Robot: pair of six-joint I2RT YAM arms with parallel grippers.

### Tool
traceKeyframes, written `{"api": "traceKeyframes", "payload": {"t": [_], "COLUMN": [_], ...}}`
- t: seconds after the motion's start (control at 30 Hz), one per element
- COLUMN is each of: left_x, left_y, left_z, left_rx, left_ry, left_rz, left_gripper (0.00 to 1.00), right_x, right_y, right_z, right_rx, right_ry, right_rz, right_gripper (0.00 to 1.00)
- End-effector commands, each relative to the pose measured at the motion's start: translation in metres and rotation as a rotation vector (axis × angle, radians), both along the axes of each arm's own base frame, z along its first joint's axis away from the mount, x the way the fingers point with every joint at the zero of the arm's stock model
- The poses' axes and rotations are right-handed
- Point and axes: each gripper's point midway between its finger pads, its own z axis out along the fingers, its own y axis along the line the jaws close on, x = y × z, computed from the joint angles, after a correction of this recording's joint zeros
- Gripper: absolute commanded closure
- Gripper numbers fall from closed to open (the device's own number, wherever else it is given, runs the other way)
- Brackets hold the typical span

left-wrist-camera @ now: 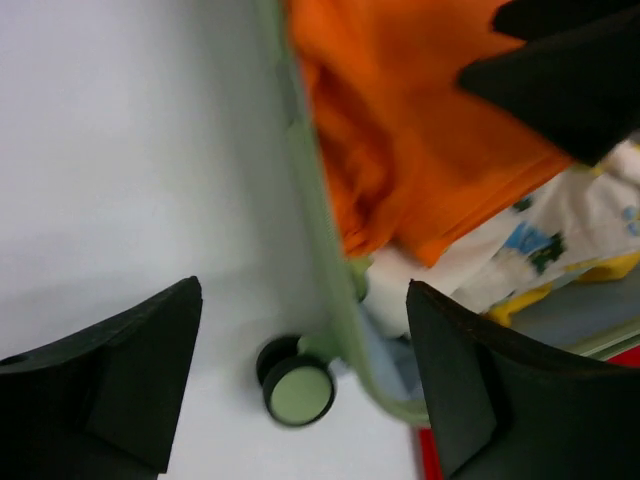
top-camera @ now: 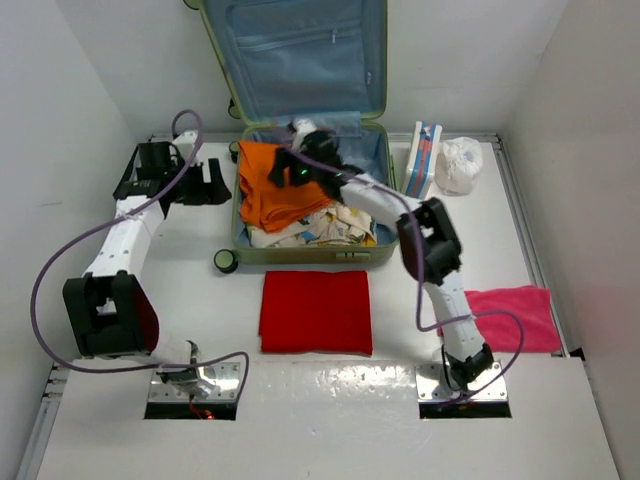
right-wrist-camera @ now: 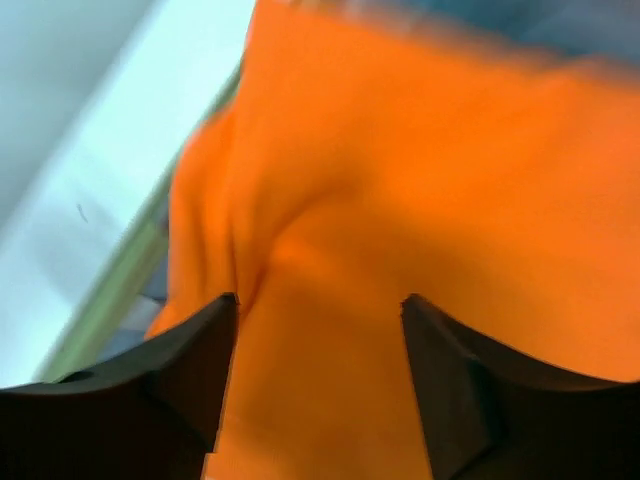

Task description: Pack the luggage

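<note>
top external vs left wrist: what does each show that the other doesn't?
Top external only: the luggage's raised lid, pink cloth, both arms. Left wrist only: the wheel's pale-green face close up, framed by the left fingers, which are spread. Both: orange garment, printed cloth, red cloth, luggage rim.
</note>
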Motion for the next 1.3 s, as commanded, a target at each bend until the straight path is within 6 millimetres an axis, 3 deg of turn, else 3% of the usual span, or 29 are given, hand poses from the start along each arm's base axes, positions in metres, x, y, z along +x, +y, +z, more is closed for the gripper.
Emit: {"api": "traceKeyframes", "payload": {"t": [0.0,0.07,0.1,0.13,0.17,0.2,0.23,0.27,0.3,0.33,0.4,0.43,0.57,0.6,0.67,0.7,0.73,0.8,0.83,0.87,0.9,0.93,1.0,1.03,1.1,1.13,1.2,1.23,1.27], "left_x": [0.038,0.054,0.067,0.074,0.082,0.09,0.101,0.107,0.115,0.121,0.137,0.141,0.16,0.165,0.171,0.179,0.181,0.19,0.199,0.2,0.204,0.212,0.217,0.219,0.218,0.212,0.202,0.192,0.186], "left_y": [-0.041,-0.064,-0.065,-0.069,-0.079,-0.079,-0.081,-0.084,-0.088,-0.089,-0.099,-0.096,-0.106,-0.114,-0.119,-0.124,-0.132,-0.151,-0.162,-0.173,-0.182,-0.195,-0.203,-0.203,-0.209,-0.209,-0.21,-0.204,-0.199], "left_z": [0.069,0.083,0.068,0.064,0.069,0.064,0.044,0.036,0.037,0.028,0.008,0.0,-0.036,-0.055,-0.077,-0.077,-0.109,-0.128,-0.125,-0.149,-0.152,-0.142,-0.14,-0.135,-0.111,-0.085,-0.049,-0.006,0.018], "left_rx": [-0.026,-0.033,-0.009,0.006,0.016,0.035,0.05,0.043,0.04,0.055,0.089,0.129,0.175,0.185,0.205,0.193,0.183,0.129,0.106,0.077,0.083,0.078,0.089,0.096,0.07,0.065,0.039,0.02,-0.002], "left_ry": [-0.238,-0.27,-0.239,-0.233,-0.245,-0.235,-0.196,-0.168,-0.162,-0.141,-0.108,-0.092,-0.035,-0.006,0.028,0.019,0.07,0.07,0.047,0.074,0.055,0.016,-0.013,-0.028,-0.076,-0.121,-0.187,-0.269,-0.312], "left_rz": [-0.098,-0.116,-0.093,-0.087,-0.094,-0.057,-0.036,-0.007,0.005,0.037,0.065,0.099,0.132,0.117,0.114,0.105,0.072,-0.01,-0.062,-0.118,-0.156,-0.185,-0.219,-0.227,-0.262,-0.274,-0.292,-0.29,-0.302], "left_gripper": [0.23,0.27,0.29,0.3,0.3,0.3,0.32,0.32,0.32,0.32,0.35,0.36,0.36,0.36,0.36,0.36,0.33,0.28,0.25,0.22,0.2,0.17,0.15,0.15,0.09,0.09,0.07,0.05,0.04], "right_x": [0.024,0.034,0.032,0.027,0.023,0.018,0.009,0.003,-0.002,-0.011,-0.023,-0.033,-0.05,-0.055,-0.066,-0.072,-0.079,-0.095,-0.104,-0.112,-0.121,-0.134,-0.144,-0.15,-0.147,-0.15,-0.135,-0.13,-0.122], "right_y": [-0.069,-0.111,-0.134,-0.139,-0.165,-0.173,-0.181,-0.201,-0.206,-0.214,-0.236,-0.245,-0.285,-0.292,-0.3,-0.31,-0.314,-0.323,-0.327,-0.332,-0.338,-0.343,-0.359,-0.367,-0.393,-0.4,-0.415,-0.421,-0.425], "right_z": [0.156,0.151,0.161,0.162,0.147,0.155,0.162,0.138,0.137,0.155,0.132,0.139,0.134,0.131,0.146,0.137,0.147,0.138,0.149,0.142,0.132,0.135,0.133,0.118,0.127,0.114,0.117,0.114,0.101], "right_rx": [0.257,0.238,0.229,0.217,0.178,0.177,0.166,0.125,0.113,0.116,0.07,0.059,0.011,-0.001,-0.008,-0.023,-0.022,-0.059,-0.06,-0.084,-0.11,-0.123,-0.152,-0.173,-0.199,-0.223,-0.244,-0.259,-0.27], "right_ry": [-0.134,-0.107,-0.104,-0.1,-0.06,-0.073,-0.078,-0.017,-0.008,-0.034,0.023,0.013,0.053,0.064,0.038,0.076,0.061,0.104,0.078,0.104,0.132,0.128,0.131,0.157,0.096,0.113,0.035,0.024,0.047], "right_rz": [-0.122,-0.175,-0.204,-0.189,-0.217,-0.22,-0.216,-0.24,-0.241,-0.245,-0.266,-0.271,-0.341,-0.349,-0.358,-0.374,-0.377,-0.373,-0.373,-0.372,-0.374,-0.377,-0.421,-0.443,-0.548,-0.577,-0.629,-0.65,-0.654], "right_gripper": [0.37,0.42,0.44,0.45,0.46,0.46,0.46,0.46,0.46,0.46,0.46,0.46,0.45,0.45,0.45,0.44,0.44,0.43,0.43,0.43,0.42,0.41,0.36,0.34,0.31,0.3,0.3,0.3,0.3]}}
